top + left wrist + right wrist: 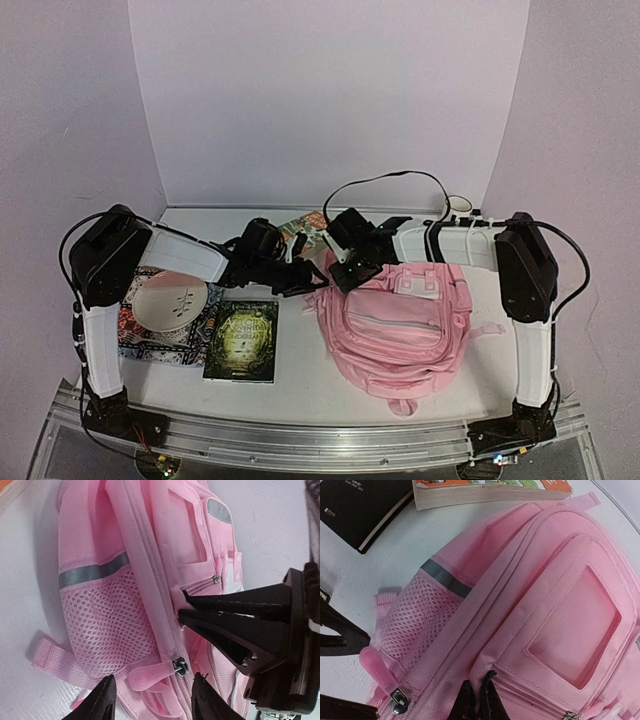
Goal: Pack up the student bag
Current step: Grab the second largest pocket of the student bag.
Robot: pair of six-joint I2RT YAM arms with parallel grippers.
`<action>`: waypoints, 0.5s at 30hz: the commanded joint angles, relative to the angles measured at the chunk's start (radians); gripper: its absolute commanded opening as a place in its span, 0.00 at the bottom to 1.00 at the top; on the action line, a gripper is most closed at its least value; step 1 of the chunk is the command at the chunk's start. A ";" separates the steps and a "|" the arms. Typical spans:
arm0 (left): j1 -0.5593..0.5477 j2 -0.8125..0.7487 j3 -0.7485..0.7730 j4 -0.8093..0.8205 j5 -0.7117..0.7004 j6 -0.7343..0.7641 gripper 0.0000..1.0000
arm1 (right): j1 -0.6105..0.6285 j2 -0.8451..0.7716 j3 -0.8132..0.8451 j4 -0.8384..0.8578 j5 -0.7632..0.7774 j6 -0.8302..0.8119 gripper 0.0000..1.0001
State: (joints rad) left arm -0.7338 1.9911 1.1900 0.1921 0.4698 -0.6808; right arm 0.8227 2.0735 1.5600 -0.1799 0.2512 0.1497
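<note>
The student bag, a soft pink backpack, lies flat on the right half of the table. My right gripper is shut on a fold of its pink fabric beside a front pocket seam, near the bag's upper left corner. My left gripper stands open at that same corner. Its two black fingertips straddle the pink zipper pull and metal slider without touching them. The bag's mesh side pocket lies just beyond the pull. The right gripper's dark fingers show pinching the seam in the left wrist view.
A green-covered book lies left of the bag. Further left a white plate rests on a patterned cloth. An orange-covered book and a black book lie behind the bag's corner. A cup stands at the back right.
</note>
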 commanded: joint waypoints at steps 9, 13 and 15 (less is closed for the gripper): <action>0.004 0.031 0.048 0.140 0.094 -0.077 0.25 | 0.000 -0.054 -0.016 0.006 -0.030 -0.012 0.00; 0.003 0.016 0.024 0.156 0.082 -0.073 0.10 | 0.001 -0.053 -0.013 0.007 -0.029 -0.013 0.00; 0.005 0.012 0.014 0.162 0.078 -0.072 0.05 | 0.001 -0.052 -0.013 0.007 -0.029 -0.013 0.00</action>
State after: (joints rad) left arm -0.7303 2.0274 1.1976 0.2915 0.5373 -0.7558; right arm 0.8204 2.0697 1.5547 -0.1729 0.2428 0.1485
